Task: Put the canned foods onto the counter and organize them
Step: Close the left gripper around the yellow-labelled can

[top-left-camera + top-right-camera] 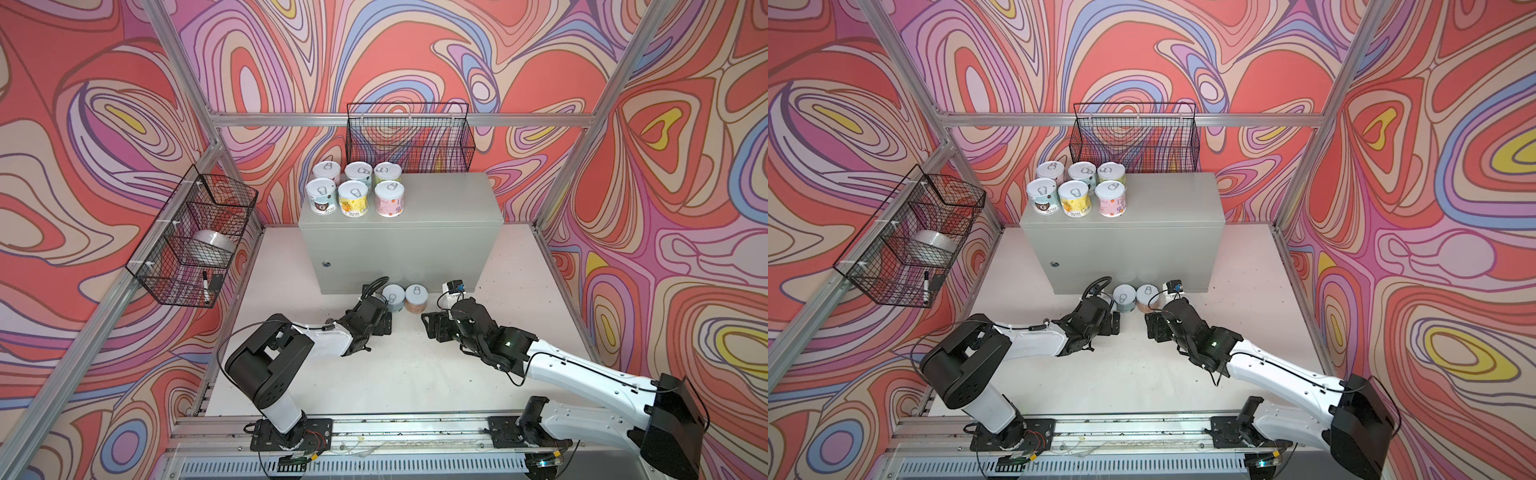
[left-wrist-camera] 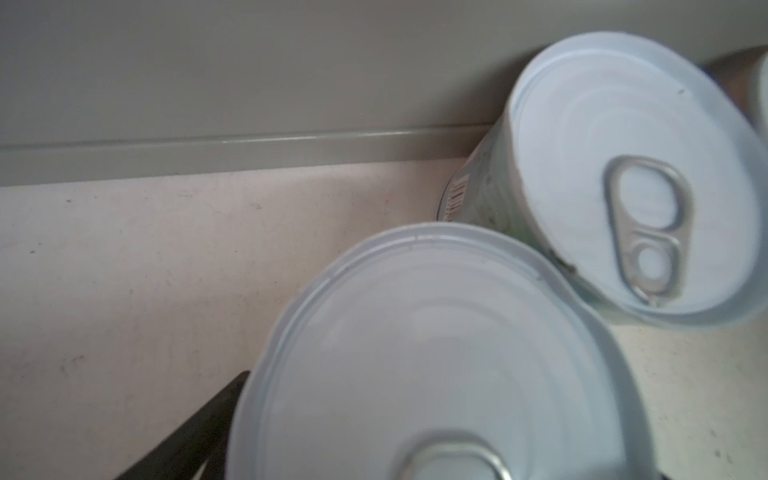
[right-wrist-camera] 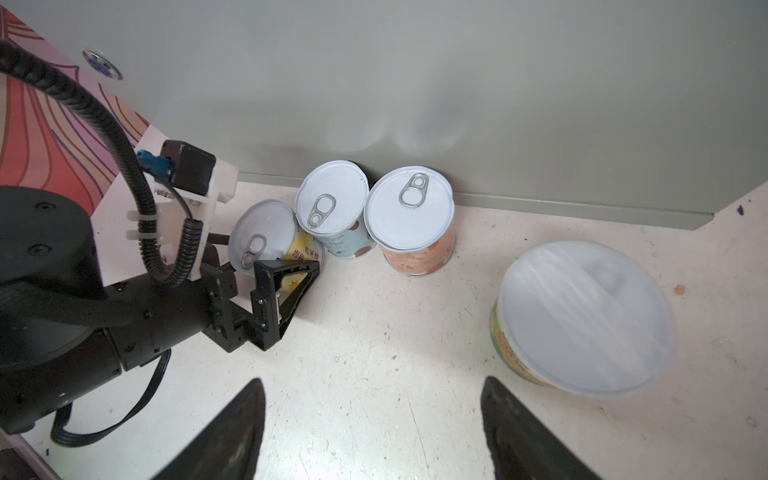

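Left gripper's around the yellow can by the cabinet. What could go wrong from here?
1. The yellow can touches the blue can; closing or lifting the left gripper may topple that neighbour.
2. The capped can sits beside the open right gripper, not between its jaws; advancing could shove it.

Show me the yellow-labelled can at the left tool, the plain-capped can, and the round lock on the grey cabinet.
Yellow-labelled pull-tab can (image 3: 266, 224): right wrist view, on its silver lid.
Plain-capped green-orange can (image 3: 582, 320): right wrist view, middle of the cap.
Small round silver lock (image 1: 326, 263): a top view, its centre.
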{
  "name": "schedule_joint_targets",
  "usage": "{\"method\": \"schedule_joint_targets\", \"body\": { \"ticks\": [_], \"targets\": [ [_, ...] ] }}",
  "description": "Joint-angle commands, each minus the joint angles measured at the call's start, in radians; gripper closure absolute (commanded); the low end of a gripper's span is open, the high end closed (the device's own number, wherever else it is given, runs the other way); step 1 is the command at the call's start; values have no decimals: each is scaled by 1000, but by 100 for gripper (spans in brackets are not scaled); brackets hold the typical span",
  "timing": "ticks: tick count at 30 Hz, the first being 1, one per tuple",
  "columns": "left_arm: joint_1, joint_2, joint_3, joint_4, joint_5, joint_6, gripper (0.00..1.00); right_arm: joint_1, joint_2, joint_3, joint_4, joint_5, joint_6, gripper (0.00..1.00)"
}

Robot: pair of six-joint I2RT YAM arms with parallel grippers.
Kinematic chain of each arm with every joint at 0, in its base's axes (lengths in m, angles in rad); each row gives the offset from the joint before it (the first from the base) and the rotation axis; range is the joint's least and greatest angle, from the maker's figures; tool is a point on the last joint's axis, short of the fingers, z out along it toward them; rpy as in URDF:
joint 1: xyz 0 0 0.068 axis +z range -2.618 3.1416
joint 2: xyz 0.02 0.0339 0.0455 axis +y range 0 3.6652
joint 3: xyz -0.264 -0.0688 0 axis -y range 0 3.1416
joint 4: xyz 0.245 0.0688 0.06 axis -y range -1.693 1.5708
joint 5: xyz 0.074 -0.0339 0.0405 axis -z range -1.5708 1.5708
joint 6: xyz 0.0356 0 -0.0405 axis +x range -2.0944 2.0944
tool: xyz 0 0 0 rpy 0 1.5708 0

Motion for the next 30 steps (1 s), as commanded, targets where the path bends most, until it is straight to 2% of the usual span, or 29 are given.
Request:
{"method": "schedule_joint_targets", "body": {
  "ticks": [1,10,16,20,24,26,30],
  "targets": [
    [12,26,29,20,10,-22,3,4,5,-17,-3,17,12,17],
    [20,63,49,22,19,-30,11,4,6,-30,5,22,16,17],
    [21,47,52,4,13,-15,24,4,17,-44,25,15,18,17],
    [20,24,47,-9,11,-4,47,5,18,-42,23,10,17,17],
    [20,-6,47,-36,12,11,85,5,21,-35,24,11,18,18],
    [20,-25,53,-67,9,24,100,4,21,-32,17,7,28,18],
    [20,-95,44,-136,10,49,100,6,-1,-34,0,3,57,20]
  ]
}}
